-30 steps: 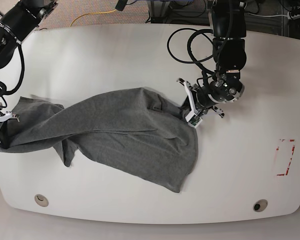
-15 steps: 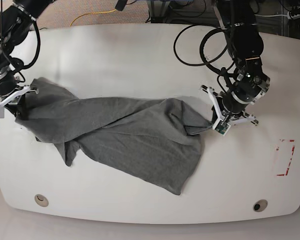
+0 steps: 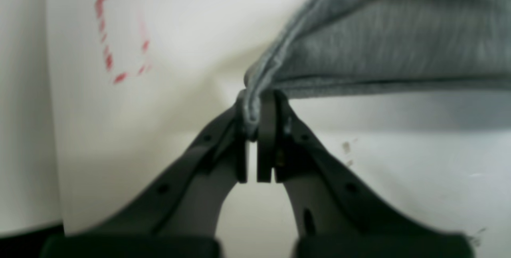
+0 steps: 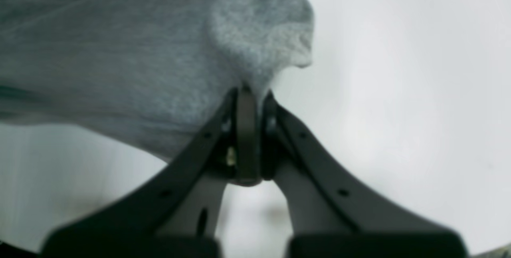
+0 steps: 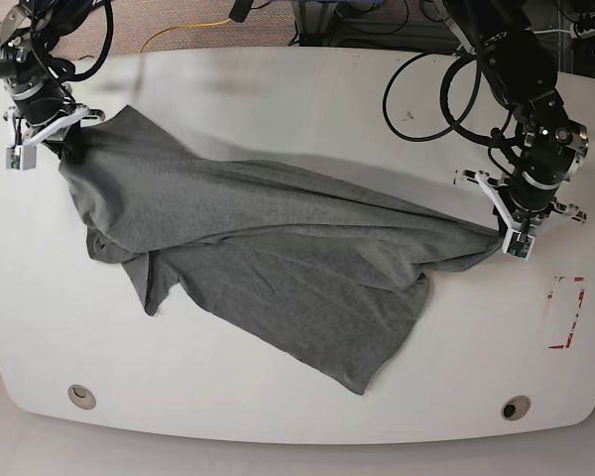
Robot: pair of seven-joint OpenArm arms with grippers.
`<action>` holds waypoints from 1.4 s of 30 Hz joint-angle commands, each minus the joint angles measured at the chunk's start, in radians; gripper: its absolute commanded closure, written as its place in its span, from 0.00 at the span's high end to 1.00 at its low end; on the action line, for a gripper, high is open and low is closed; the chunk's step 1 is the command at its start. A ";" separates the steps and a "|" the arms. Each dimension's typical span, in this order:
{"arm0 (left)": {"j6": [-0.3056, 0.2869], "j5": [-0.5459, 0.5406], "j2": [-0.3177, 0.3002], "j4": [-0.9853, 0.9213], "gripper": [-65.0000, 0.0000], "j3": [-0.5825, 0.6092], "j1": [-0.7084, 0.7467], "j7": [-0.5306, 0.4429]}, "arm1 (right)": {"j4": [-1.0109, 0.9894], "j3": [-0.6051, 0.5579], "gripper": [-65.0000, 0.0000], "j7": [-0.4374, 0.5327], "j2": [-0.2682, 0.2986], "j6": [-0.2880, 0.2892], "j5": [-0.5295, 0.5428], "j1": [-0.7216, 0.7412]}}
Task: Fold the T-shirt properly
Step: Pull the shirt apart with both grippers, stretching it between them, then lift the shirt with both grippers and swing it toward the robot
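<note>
A grey T-shirt (image 5: 268, 258) is stretched across the white table between my two grippers, partly lifted, with wrinkles and a loose flap hanging toward the front. My left gripper (image 5: 507, 238) at the right of the base view is shut on a hemmed edge of the shirt (image 3: 359, 38); the wrist view shows the jaws pinching the hem (image 3: 252, 114). My right gripper (image 5: 52, 139) at the far left is shut on a bunched corner of the shirt (image 4: 255, 38), held above the table.
A red dashed marking (image 5: 567, 312) is on the table near its right edge, also seen in the left wrist view (image 3: 119, 42). Two round holes (image 5: 80, 396) (image 5: 516, 408) sit near the front edge. Black cables (image 5: 426, 99) hang by the left arm.
Both grippers have pulled apart: the right one moved down and back to the far left corner, the left one moved right. The shirt has spread out and stretched between them.
</note>
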 commanded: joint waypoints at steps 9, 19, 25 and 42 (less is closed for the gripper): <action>0.007 -0.003 -0.012 0.021 0.00 -0.070 0.029 -0.020 | 0.020 0.030 0.00 0.012 0.006 -0.001 0.198 -0.235; 0.007 -0.001 0.005 0.019 0.00 -0.056 -0.036 -0.020 | 0.020 0.026 0.00 0.012 0.013 0.001 0.432 -0.261; 0.007 0.000 0.041 0.016 0.00 -0.027 -0.166 -0.020 | 0.019 0.029 0.00 0.012 0.028 0.001 0.438 -0.155; 0.007 0.005 -0.009 -0.051 0.00 0.073 -0.501 -0.020 | -0.029 -0.032 0.00 0.011 0.203 -0.004 0.396 0.293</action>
